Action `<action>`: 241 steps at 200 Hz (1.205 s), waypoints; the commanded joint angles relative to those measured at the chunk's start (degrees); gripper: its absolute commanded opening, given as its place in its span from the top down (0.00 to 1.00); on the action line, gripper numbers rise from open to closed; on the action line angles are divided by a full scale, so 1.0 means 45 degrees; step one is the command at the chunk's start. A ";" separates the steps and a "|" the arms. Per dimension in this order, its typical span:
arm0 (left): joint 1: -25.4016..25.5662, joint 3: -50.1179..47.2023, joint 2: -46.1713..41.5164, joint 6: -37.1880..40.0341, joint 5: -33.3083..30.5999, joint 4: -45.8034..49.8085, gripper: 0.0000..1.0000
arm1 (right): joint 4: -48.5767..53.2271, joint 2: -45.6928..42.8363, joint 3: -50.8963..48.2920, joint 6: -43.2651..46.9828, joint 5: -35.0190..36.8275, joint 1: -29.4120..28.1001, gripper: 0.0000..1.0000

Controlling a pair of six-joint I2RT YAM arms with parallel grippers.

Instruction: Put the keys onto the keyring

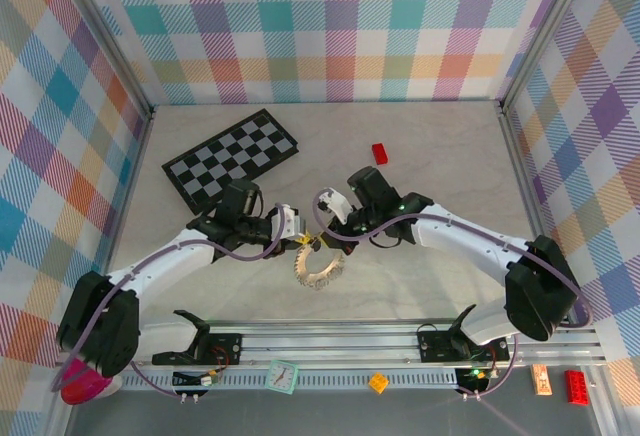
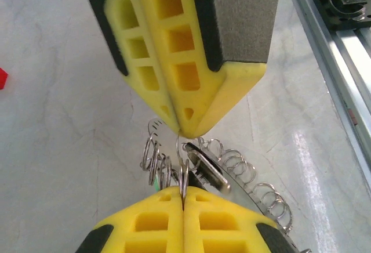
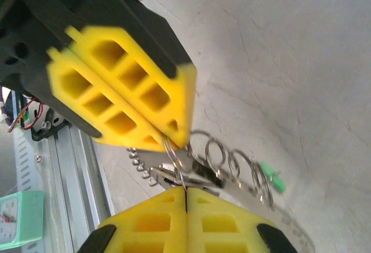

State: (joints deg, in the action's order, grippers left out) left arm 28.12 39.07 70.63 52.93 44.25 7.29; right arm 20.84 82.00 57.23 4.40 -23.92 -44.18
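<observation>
**Left gripper** [image 2: 183,195]: yellow fingers are pressing together with no gap at the bottom centre of the left wrist view. They are pinching a thin wire loop [image 2: 181,169] that is rising from between the tips.

**Right gripper** [image 3: 185,192]: yellow fingers are likewise closing flush at the bottom centre of the right wrist view, clamping the same bunch of wire. In both wrist views the two grippers are meeting tip to tip, one coming in from the top of the frame and the other from the bottom.

**Keyring** [image 1: 318,270]: it is hanging above the pale table [image 1: 440,166] at centre frame in the top view, just below the meeting grippers. Its rim is showing as a row of small wire coils [image 2: 243,172].

**Green key** [image 3: 272,181]: its head is showing at right of centre, at the far end of the coils.

**Black key** [image 2: 204,169]: its dark body is lying just beside the pinched loop. Whether it is threaded on cannot be told.

**Red block** [image 1: 379,153]: it is resting above and right of centre, well apart from the keyring.

**Checkerboard** [image 1: 230,159]: it is lying tilted at upper left.
</observation>
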 commanded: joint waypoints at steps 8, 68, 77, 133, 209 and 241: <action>0.0196 -0.0205 -0.0457 0.0016 0.0039 -0.0502 1.00 | 0.0776 -0.0035 -0.0170 -0.1121 0.0491 0.0212 1.00; 0.0460 -0.0415 -0.0715 -0.0635 0.0048 -0.1197 1.00 | 0.0566 0.0679 0.0136 -0.1637 -0.0337 0.0248 1.00; 0.0470 -0.0420 -0.0705 -0.0695 0.0015 -0.1191 1.00 | 0.0544 0.0670 0.0123 -0.1608 -0.0362 0.0248 1.00; 0.0471 -0.0589 -0.0942 -0.2189 -0.0453 -0.2161 1.00 | -0.0614 -0.1434 -0.1481 -0.0637 0.0358 0.0492 0.70; 0.0470 -0.0986 -0.1489 -0.5591 0.0150 -0.3059 1.00 | -0.2971 -0.2299 -0.2272 -0.1647 -0.1614 0.0522 0.67; 0.0470 -0.1045 -0.1575 -0.5785 0.0540 -0.3243 1.00 | -0.3338 -0.2092 -0.2164 -0.1950 -0.1741 0.0776 0.67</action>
State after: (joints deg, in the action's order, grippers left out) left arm 29.89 34.92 64.88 29.54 42.70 -3.44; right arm 9.52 71.64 47.22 -2.63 -29.02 -41.67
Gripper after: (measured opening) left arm 0.043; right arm 0.335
